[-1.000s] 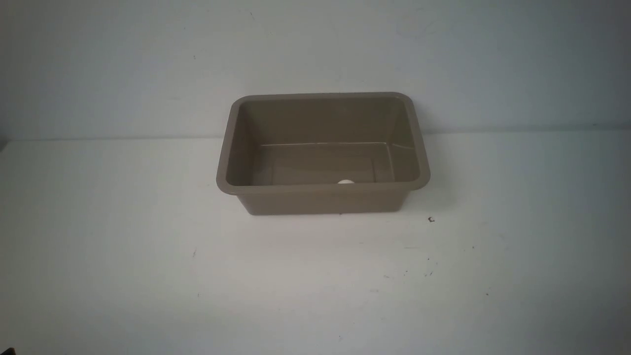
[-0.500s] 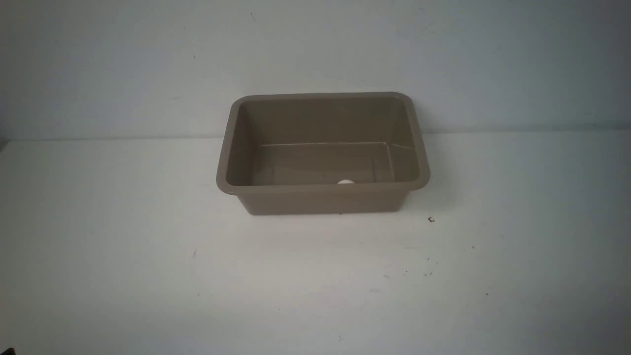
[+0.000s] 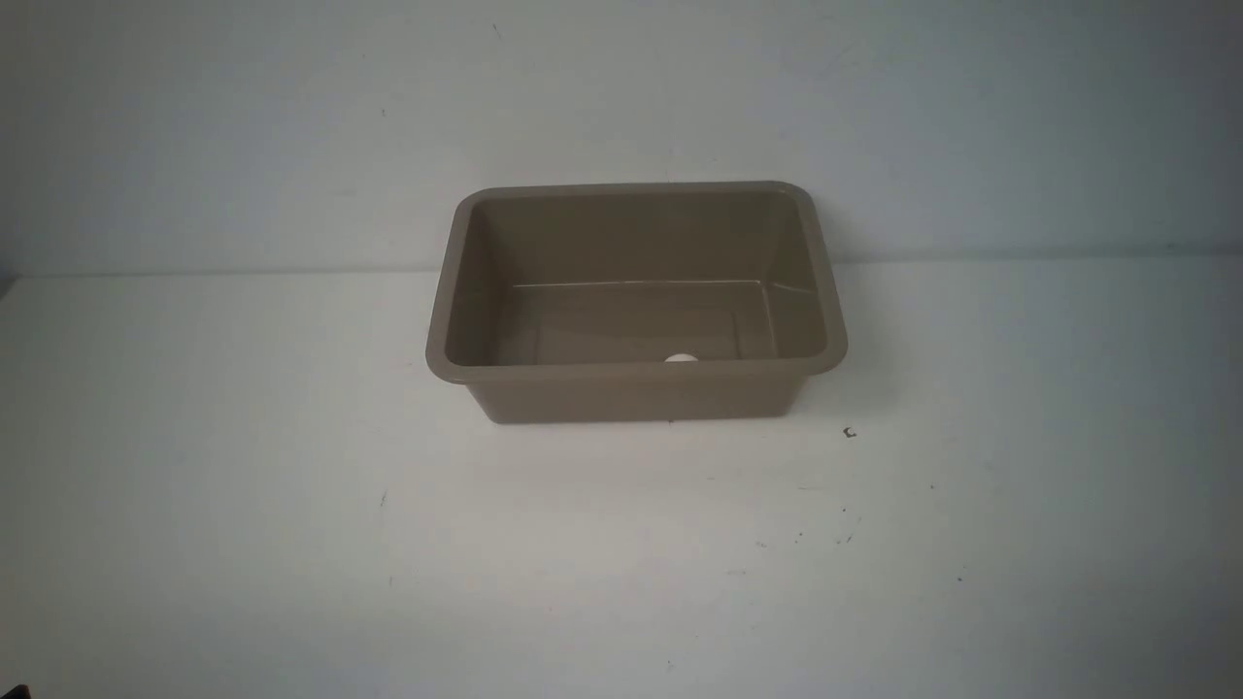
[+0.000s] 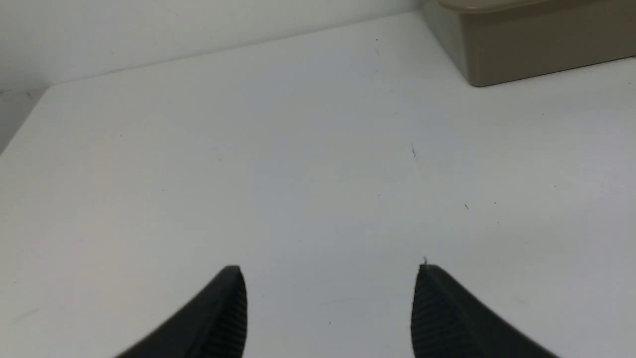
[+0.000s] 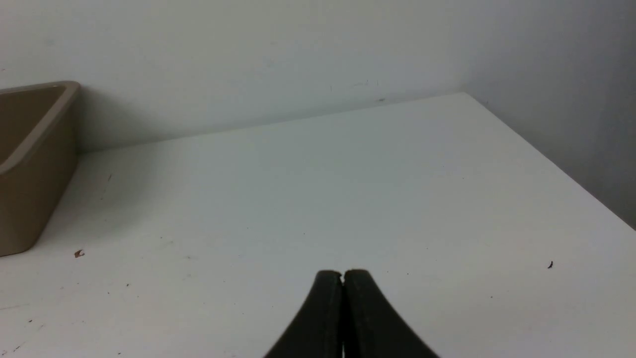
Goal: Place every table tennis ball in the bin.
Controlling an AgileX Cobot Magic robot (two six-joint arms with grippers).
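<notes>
The taupe bin [image 3: 636,390] stands at the middle back of the white table, close to the wall. Just above its near rim peeks the top of the white table tennis ball [image 3: 681,358], lying inside on the bin's floor against the near wall. Neither arm shows in the front view. In the left wrist view my left gripper [image 4: 330,271] is open over bare table with nothing between its fingers, and a corner of the bin [image 4: 536,54] lies well ahead of it. My right gripper [image 5: 343,274] is shut and empty above the table, the bin [image 5: 30,199] far off to one side.
The white wall runs right behind the bin. The table's left edge [image 4: 25,124] and its right edge [image 5: 556,164] show in the wrist views. Small dark specks [image 3: 850,433] dot the table near the bin.
</notes>
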